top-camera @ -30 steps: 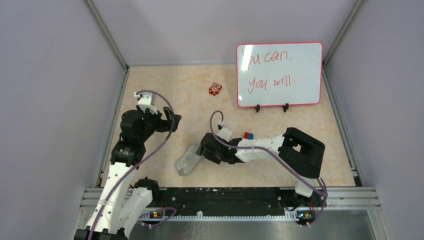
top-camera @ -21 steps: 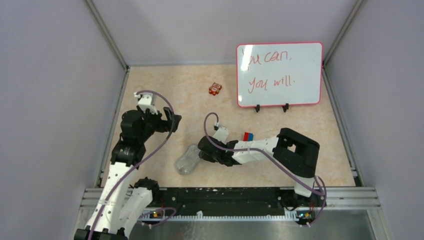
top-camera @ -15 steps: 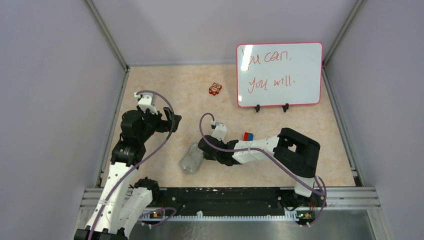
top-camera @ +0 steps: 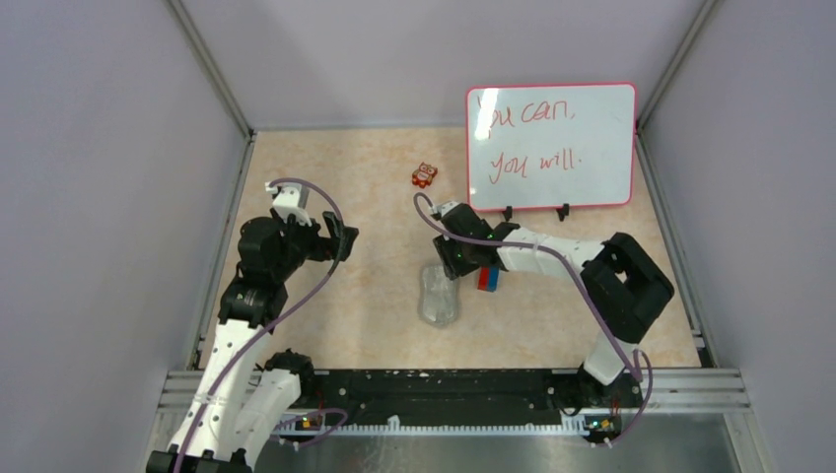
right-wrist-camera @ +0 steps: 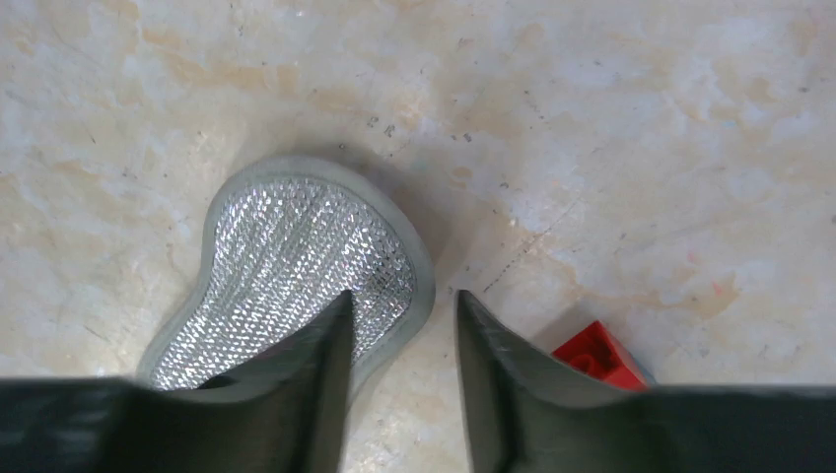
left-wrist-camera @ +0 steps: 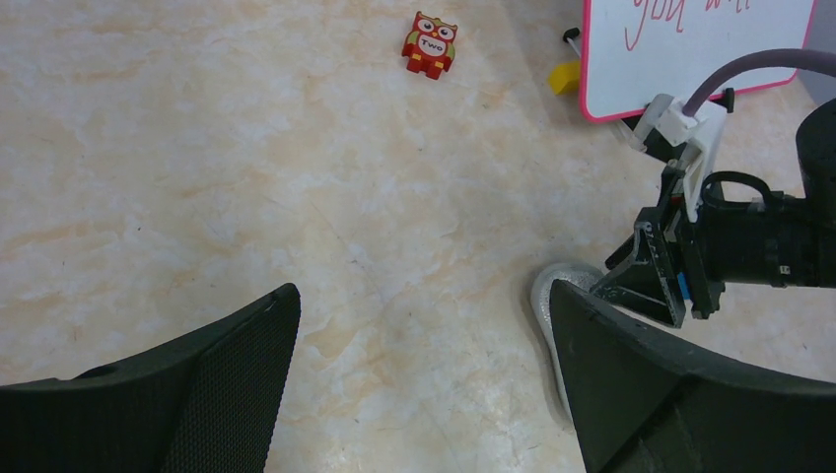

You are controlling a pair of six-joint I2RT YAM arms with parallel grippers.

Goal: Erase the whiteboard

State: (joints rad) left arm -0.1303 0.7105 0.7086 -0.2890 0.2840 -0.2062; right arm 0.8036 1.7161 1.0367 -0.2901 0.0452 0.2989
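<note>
Surface (top-camera: 325,158): pale marbled, walled on three sides.

Whiteboard (top-camera: 552,148): stood upright on its two black feet at the far right of the surface. The red handwriting was complete on both lines, with no wiped patch to be seen. Judged: erasing not begun, the whole board left to do.

Left gripper (left-wrist-camera: 422,291): at the left, well apart from the board, jaws spread wide and holding nothing.

Right gripper (right-wrist-camera: 404,301): mid-surface, near side of the board, pointed down at a silvery mesh pad (top-camera: 439,294) lying flat. The jaws were narrowly apart and astride the pad's right rim. I could not tell whether they pinched it.

Judged: the pad was the likely wiper, and the work stood at picking it up. It then had to be lifted, carried to the board and rubbed over both lines.

Red-and-blue block (top-camera: 488,280): just right of the pad, beside the right gripper.

Owl figure (top-camera: 425,175): small and red, far of centre, left of the board, apart from everything.
</note>
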